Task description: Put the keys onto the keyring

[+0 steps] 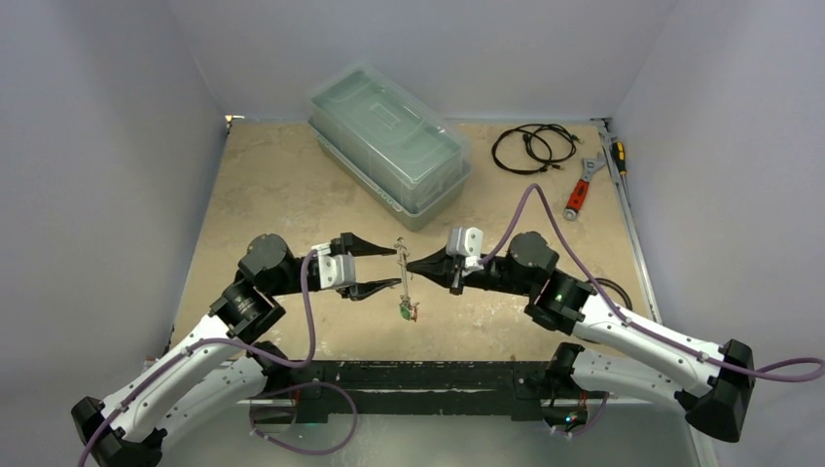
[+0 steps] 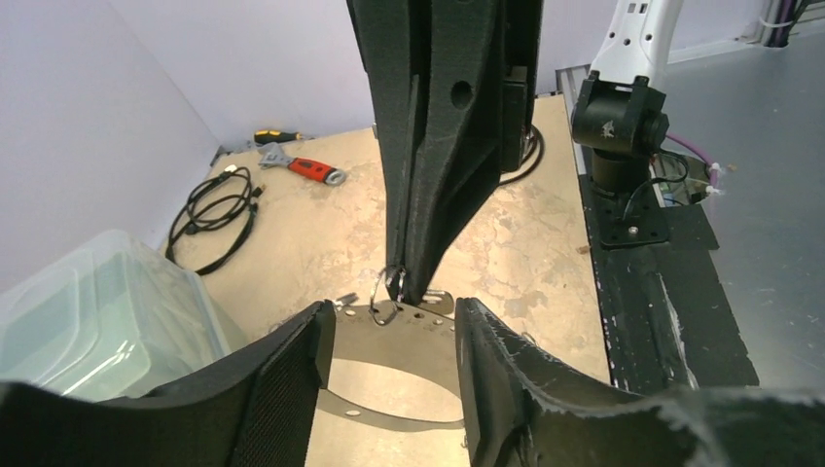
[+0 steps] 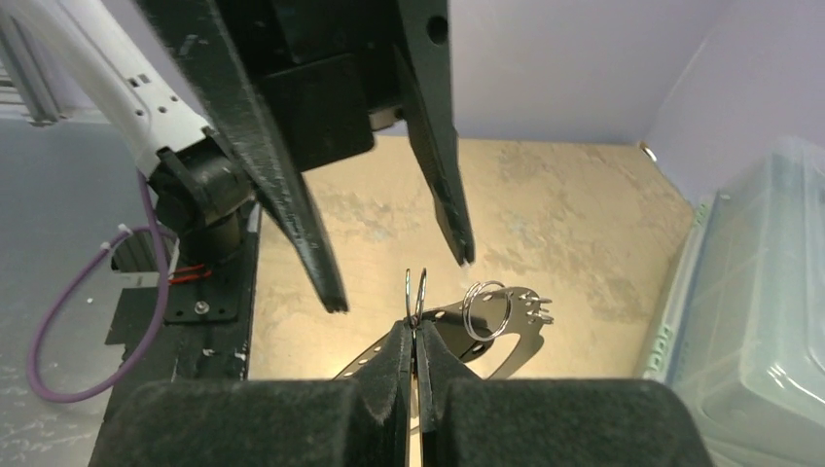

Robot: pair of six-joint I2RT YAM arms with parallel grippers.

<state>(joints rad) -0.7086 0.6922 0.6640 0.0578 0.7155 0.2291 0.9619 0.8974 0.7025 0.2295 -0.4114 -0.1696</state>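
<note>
Pale lavender walls, mottled tan tabletop

Thin flat silver metal keyring plate: smooth, dull shine. Black left gripper fingers: rough, grainy, matt. Beige mottled tabletop: matt. Translucent greenish plastic box, 12 o'clock: smooth, glossy.

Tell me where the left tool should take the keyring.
By the bare rim nearest the left tool, coming from the left, opposite the pinch of the right tool. The keyring hangs as a thin flat plate, so probably close on its faces, not its edges.
</note>
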